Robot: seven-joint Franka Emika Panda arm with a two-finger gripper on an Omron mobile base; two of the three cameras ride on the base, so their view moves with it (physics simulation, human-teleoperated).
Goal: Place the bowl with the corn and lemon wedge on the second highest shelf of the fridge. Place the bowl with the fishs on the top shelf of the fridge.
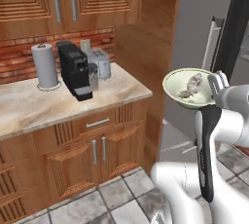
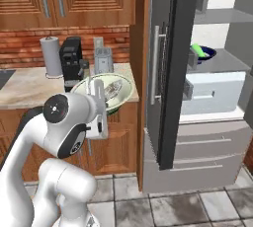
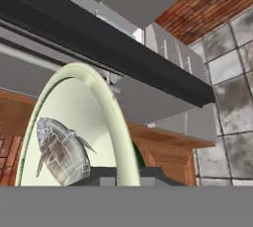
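One rigid, light bowl with the fishs hangs pinched at its rim by the closed gripper; loose fishs likely slide if tilted.

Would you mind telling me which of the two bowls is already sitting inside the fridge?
The dark-blue bowl with the corn, on a fridge shelf. The pale green bowl with the fish is held by the gripper outside.

Even, bright rendered light, faint soft shadows, no glare — slightly soft, low-resolution edges throughout.
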